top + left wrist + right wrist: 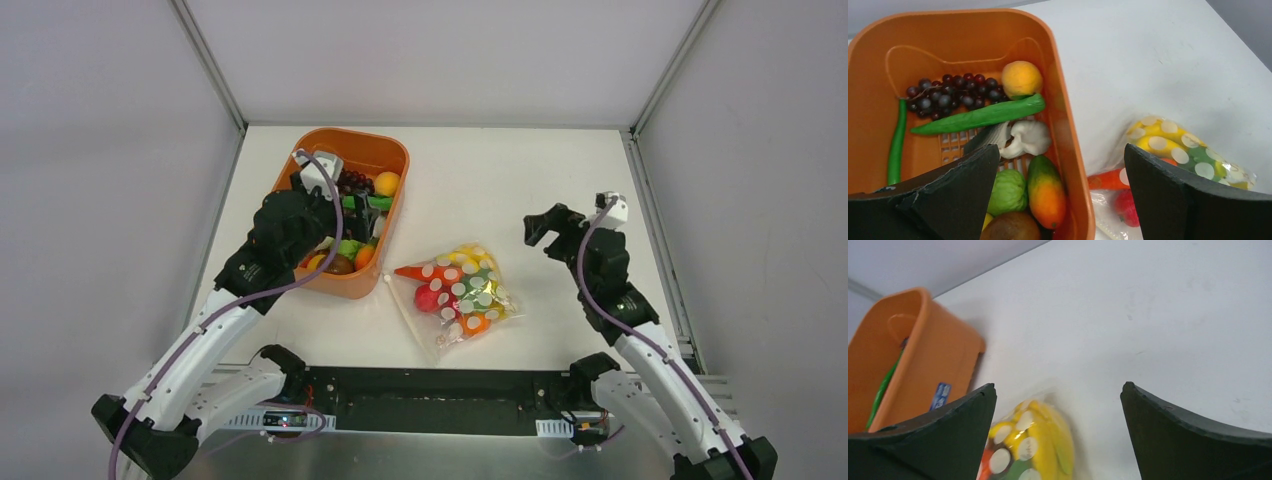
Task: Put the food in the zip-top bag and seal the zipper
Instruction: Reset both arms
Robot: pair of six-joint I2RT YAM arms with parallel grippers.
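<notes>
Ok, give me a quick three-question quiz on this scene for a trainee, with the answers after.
1. True or false: the left gripper is shut on a toy.
2. Where is the zip-top bag? A: inside the orange tub. B: on the table between tub and right gripper. C: in the right gripper.
3. Name the dark clustered fruit in the tub.
Key: 1 false, it is open and empty. 2 B. 3 grapes.
</notes>
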